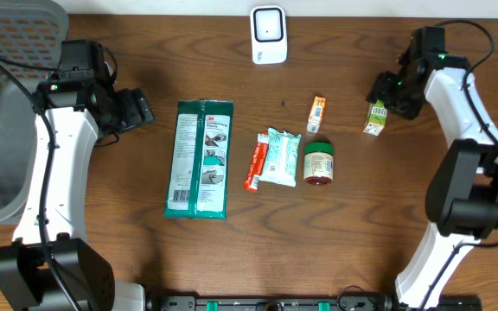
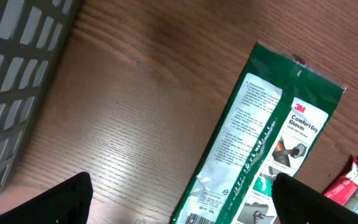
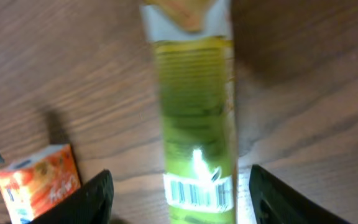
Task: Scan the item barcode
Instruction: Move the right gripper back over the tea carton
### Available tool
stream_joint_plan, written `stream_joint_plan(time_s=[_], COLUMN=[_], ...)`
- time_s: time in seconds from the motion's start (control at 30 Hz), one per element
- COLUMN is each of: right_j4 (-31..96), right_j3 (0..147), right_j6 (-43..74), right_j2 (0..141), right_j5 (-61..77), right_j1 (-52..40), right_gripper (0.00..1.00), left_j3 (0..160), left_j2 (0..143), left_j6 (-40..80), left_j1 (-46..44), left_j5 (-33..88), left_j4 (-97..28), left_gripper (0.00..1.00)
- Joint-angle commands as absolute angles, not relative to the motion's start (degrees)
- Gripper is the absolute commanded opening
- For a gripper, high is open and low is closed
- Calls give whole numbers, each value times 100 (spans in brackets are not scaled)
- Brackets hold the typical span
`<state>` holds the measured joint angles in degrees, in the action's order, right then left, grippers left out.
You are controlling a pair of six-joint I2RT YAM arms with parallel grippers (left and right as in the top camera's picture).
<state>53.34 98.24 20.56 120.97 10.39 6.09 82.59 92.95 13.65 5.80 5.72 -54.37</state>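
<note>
A small green carton (image 1: 375,118) lies on the table at the right, under my right gripper (image 1: 389,95). In the right wrist view the carton (image 3: 194,112) runs between the two black fingers with bare wood on both sides. Its barcode (image 3: 197,191) faces up near the jaws. My right gripper (image 3: 182,200) is open around it, not touching it. A white scanner (image 1: 268,34) stands at the back centre. My left gripper (image 1: 137,110) hangs open at the left, and the left wrist view has this gripper (image 2: 180,198) partly over a green glove pack (image 2: 266,149), holding nothing.
The glove pack (image 1: 199,158) lies left of centre. Beside it are a red stick pack (image 1: 254,163), a teal wipes pack (image 1: 280,156) and a jar (image 1: 319,163). A small orange box (image 1: 317,113) lies left of the carton. A grey mesh basket (image 2: 17,62) stands at the far left.
</note>
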Motion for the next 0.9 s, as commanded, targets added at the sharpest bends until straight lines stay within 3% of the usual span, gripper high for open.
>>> stream_joint_plan(time_s=[0.0,0.2,0.33,0.6,0.73,0.87], right_j4=[5824,6508,6261,5826,5583,5474], right_j3=[10868,12317,12370,12368,12370,12372], right_j6=[2272,2268,2270,2082,2073,2053], right_j2=[12359,12884,13163,13963,14053,14038], right_j5=[1400,1398,1396,1380,1334,1334], right_j1=[838,832,825,779,781,784], right_gripper=[64,62,61,68,63,50], left_j3=[8274,8274,8274,8274,8274,8274], left_j2=[9323,9323,9323,9323,9323,9323], left_j6=[1330,1330,1330,1330,1330,1330], left_j1=[604,604,604,604,604,604], left_j5=[580,580,580,580,580,580], left_j4=[-5454,-5454,-5454,-5457,-5454,-5457], left_gripper=[92,92,92,92,92,93])
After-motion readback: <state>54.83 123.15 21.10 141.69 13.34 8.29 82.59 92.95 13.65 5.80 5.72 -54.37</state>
